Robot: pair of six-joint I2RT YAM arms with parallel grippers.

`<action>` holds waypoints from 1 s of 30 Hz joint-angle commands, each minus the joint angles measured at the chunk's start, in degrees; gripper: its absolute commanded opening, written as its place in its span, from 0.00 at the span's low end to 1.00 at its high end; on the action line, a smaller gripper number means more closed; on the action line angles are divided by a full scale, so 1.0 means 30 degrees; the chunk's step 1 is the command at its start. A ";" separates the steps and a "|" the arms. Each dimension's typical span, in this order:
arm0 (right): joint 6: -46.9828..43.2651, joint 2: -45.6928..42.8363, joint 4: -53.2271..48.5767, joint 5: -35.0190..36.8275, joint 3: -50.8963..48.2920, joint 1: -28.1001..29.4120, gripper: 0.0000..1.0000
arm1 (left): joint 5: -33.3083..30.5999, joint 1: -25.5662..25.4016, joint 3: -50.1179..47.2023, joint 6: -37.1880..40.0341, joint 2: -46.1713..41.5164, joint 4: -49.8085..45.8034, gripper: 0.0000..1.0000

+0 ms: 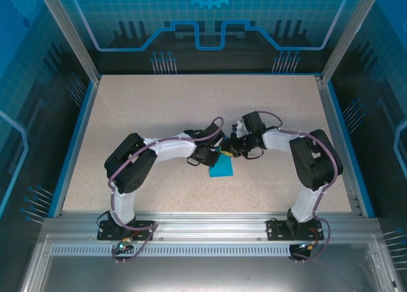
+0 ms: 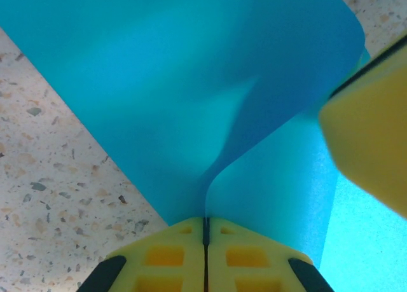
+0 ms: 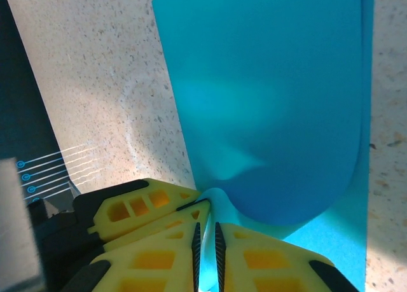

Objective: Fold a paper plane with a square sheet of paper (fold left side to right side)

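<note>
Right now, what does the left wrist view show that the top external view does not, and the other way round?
Left wrist view: the left gripper pinched shut on an edge of the square sheet of paper, its upper layer bowing over the lower one. Top external view: the left arm and right arm meeting mid-table, inside blue walls. Both: the cyan sheet on the speckled tabletop.

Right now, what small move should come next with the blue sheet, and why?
Probably lower the pinched edge onto the layer beneath and line edges up: only the left gripper pinches the square sheet of paper, which bows over uncreased.
</note>
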 commanded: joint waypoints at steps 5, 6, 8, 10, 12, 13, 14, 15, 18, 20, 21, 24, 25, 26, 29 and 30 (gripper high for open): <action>-0.0044 0.0743 -0.0662 0.0295 0.0440 0.0349 0.16 | 0.0237 0.0029 -0.0458 -0.0125 0.0822 0.0185 0.08; -0.0214 0.0767 -0.0951 0.0441 0.0471 0.0342 0.16 | 0.0260 0.0041 -0.0423 -0.0111 0.0822 0.0193 0.08; -0.0513 0.0831 -0.1436 0.0757 0.0537 0.0349 0.16 | 0.0252 0.0030 -0.0405 -0.0080 0.0851 0.0199 0.08; -0.0754 0.0861 -0.1788 0.0983 0.0596 0.0350 0.16 | 0.0261 0.0033 -0.0390 -0.0080 0.0852 0.0145 0.08; -0.0960 0.0901 -0.2068 0.1156 0.0671 0.0349 0.16 | 0.0265 -0.0009 -0.0359 -0.0050 0.0881 0.0140 0.08; -0.1071 0.0934 -0.2241 0.1274 0.0713 0.0349 0.16 | 0.0243 0.0013 -0.0370 -0.0022 0.0881 0.0126 0.08; -0.1136 0.0983 -0.2313 0.1308 0.0743 0.0344 0.16 | 0.0248 0.0008 -0.0341 0.0001 0.0881 0.0118 0.08; -0.1216 0.1020 -0.2390 0.1359 0.0770 0.0349 0.16 | 0.0238 0.0013 -0.0349 -0.0021 0.0881 0.0099 0.08; -0.1348 0.1271 -0.2580 0.1476 0.0859 0.0357 0.16 | 0.0246 0.0002 -0.0297 -0.0021 0.0881 0.0098 0.08; -0.1478 0.1430 -0.2784 0.1595 0.0913 0.0349 0.16 | 0.0235 0.0011 -0.0300 -0.0021 0.0906 0.0079 0.08; -0.1568 0.1460 -0.2948 0.1744 0.0970 0.0349 0.16 | 0.0249 0.0015 -0.0297 -0.0047 0.0894 0.0064 0.08; -0.1841 0.1520 -0.3487 0.2155 0.1056 0.0352 0.16 | 0.0207 0.0001 -0.0254 0.0008 0.0881 0.0022 0.08; -0.1906 0.1571 -0.3667 0.2233 0.1066 0.0350 0.17 | 0.0173 -0.0010 -0.0220 0.0030 0.0881 -0.0019 0.08; -0.1966 0.1606 -0.3826 0.2327 0.1066 0.0349 0.16 | 0.0164 -0.0003 -0.0183 0.0021 0.0883 -0.0064 0.08; -0.2165 0.1816 -0.4291 0.2694 0.1012 0.0345 0.16 | 0.0131 0.0002 -0.0019 0.0092 0.0667 -0.0291 0.11; -0.2215 0.1867 -0.4377 0.2760 0.0954 0.0349 0.16 | 0.0092 0.0003 0.0101 0.0124 0.0554 -0.0440 0.12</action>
